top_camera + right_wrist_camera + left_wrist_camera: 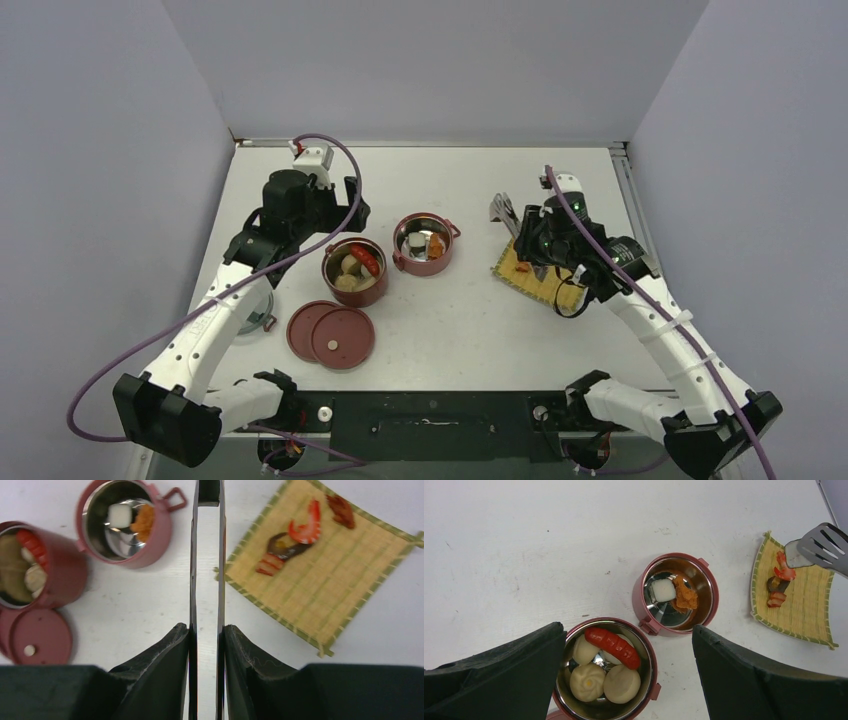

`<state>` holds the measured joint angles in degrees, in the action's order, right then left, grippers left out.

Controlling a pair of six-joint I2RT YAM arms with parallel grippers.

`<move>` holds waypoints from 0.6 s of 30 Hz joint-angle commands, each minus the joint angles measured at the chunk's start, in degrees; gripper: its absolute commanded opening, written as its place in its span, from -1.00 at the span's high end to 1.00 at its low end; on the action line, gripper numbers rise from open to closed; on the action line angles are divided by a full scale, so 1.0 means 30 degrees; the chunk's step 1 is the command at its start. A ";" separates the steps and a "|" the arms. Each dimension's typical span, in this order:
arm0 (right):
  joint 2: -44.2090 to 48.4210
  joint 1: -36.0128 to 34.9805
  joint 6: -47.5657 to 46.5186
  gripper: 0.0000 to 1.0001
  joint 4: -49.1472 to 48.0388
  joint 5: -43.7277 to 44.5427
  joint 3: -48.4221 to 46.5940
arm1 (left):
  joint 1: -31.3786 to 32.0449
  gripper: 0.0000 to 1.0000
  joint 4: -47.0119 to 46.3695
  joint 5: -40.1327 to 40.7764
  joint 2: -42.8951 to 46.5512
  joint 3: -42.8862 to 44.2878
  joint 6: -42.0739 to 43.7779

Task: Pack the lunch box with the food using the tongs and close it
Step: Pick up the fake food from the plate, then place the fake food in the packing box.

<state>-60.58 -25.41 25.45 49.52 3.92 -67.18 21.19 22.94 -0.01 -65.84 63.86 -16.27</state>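
Two flat dark-red lids [331,335] nearest, overlapping on the white desk [470,340], left of centre.

Just beyond them, the left lunch-box bowl [365,292], upright and uncovered: three or four pale cream buns [586,682] inside, with a red sausage [611,647] laid across the top. Above this bowl, the left gripper [629,635], jaws spread wide, one to each side of the rim as seen from the wrist.

At a similar depth on the right, well apart from the bowls, a yellow woven mat [325,585] set at an angle. Still on it: a curled red piece [302,527], a dark lump [280,545] touching it, and smaller red bits close by.

Over the mat's left part, the right gripper [206,630], jaws clamped on the silver tongs [193,570]. Tong arms squeezed close and near parallel, pointing far-left; slotted tips in the air past the mat's far-left edge, clear of the red piece. No contact with the food on the mat.

Slightly farther and right of the first bowl, the second bowl [425,266], also uncovered. One white block [664,590] beside an orange bit [685,595] on its steel floor.
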 commanded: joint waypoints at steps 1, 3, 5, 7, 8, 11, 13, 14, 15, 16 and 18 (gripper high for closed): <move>-0.0053 -0.3127 0.1049 0.61 -0.2256 0.0434 -0.1319 | -0.0120 -0.95 -0.0952 0.0466 0.0463 0.0045 0.0134; -0.0828 -0.4879 0.1180 0.61 -0.2646 0.1576 -0.1644 | -0.0120 -0.95 -0.0941 0.0543 0.0525 0.0050 0.0151; -0.1852 -0.6727 0.1120 0.61 -0.2537 0.3452 -0.2282 | -0.0120 -0.95 -0.0937 0.0578 0.0556 0.0051 0.0179; -0.3073 -0.8421 0.0920 0.62 -0.2168 0.5332 -0.3017 | -0.0119 -0.95 -0.0945 0.0632 0.0589 0.0046 0.0225; -0.3748 -0.9198 0.0803 0.62 -0.1940 0.6290 -0.3386 | -0.0120 -0.95 -0.0946 0.0657 0.0616 0.0062 0.0233; -0.5835 -1.1056 0.0221 0.62 -0.1058 0.9197 -0.4586 | -0.0120 -0.95 -0.0932 0.0710 0.0690 0.0055 0.0267; -0.7209 -1.1720 -0.0221 0.63 -0.0561 1.0446 -0.5406 | -0.0120 -0.95 -0.0943 0.0694 0.0707 0.0063 0.0270; -0.7864 -1.1991 -0.0442 0.64 -0.0318 1.0998 -0.5816 | -0.0120 -0.95 -0.0938 0.0705 0.0708 0.0046 0.0268; -0.8474 -1.2263 -0.0616 0.65 -0.0123 1.1535 -0.6175 | -0.0116 -0.95 -0.0937 0.0681 0.0715 0.0058 0.0268; -0.9040 -1.2466 -0.0704 0.65 0.0073 1.2064 -0.6487 | -0.0120 -0.95 -0.0941 0.0682 0.0705 0.0067 0.0275; -1.0030 -1.2685 -0.0871 0.66 0.0479 1.2823 -0.6988 | -0.0122 -0.95 -0.0917 0.0690 0.0695 0.0080 0.0294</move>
<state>-87.26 -62.15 25.23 48.73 30.37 -83.26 21.19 22.92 1.50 -65.23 63.57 -15.94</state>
